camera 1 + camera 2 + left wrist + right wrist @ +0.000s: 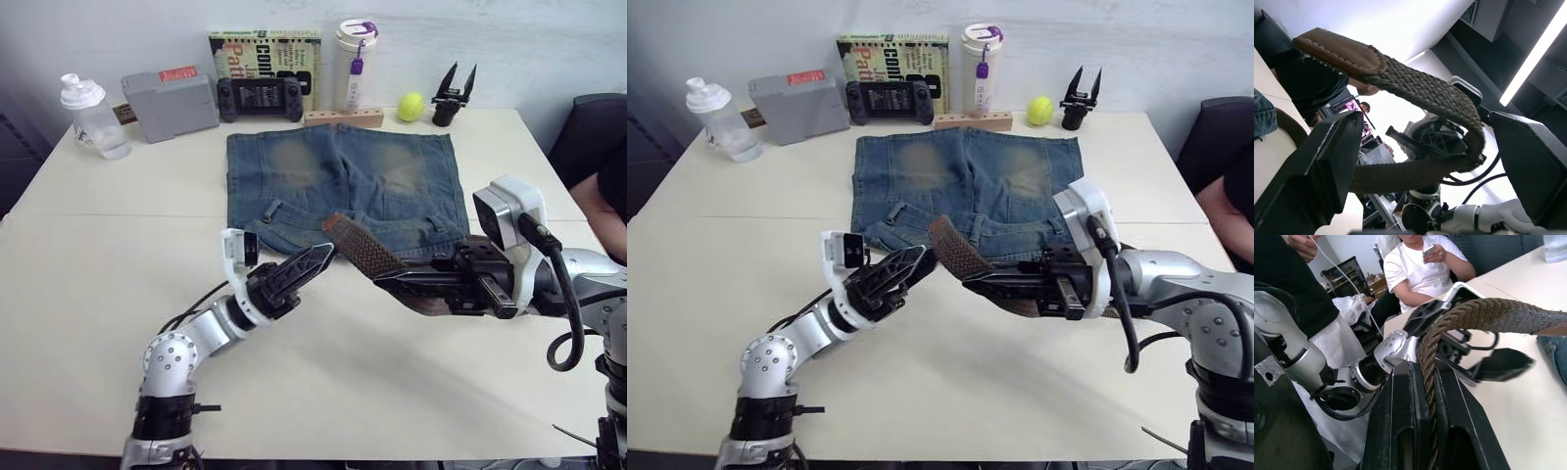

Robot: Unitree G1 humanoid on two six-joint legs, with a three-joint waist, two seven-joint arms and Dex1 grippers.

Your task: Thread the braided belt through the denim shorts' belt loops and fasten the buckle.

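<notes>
Belt: the braided belt point(361, 247) is clenched in the right gripper point(392, 279), held above the table point(88, 245) just off the shorts' near edge; long axis runs from the right gripper up and leftward, leather tip free.
Left gripper: the left gripper point(312, 260) is released, fingers spread either side of the belt tip, nearer to it than any loop.
Shorts: the denim shorts point(343, 176) are laid flat mid-table, waistband toward the near edge, directly behind the belt.
Buckle: not made out.
Far edge: bottle point(91, 116), grey box point(168, 102), tennis ball point(410, 106), well apart.
Obstruction: none judged between tip and waistband.
</notes>
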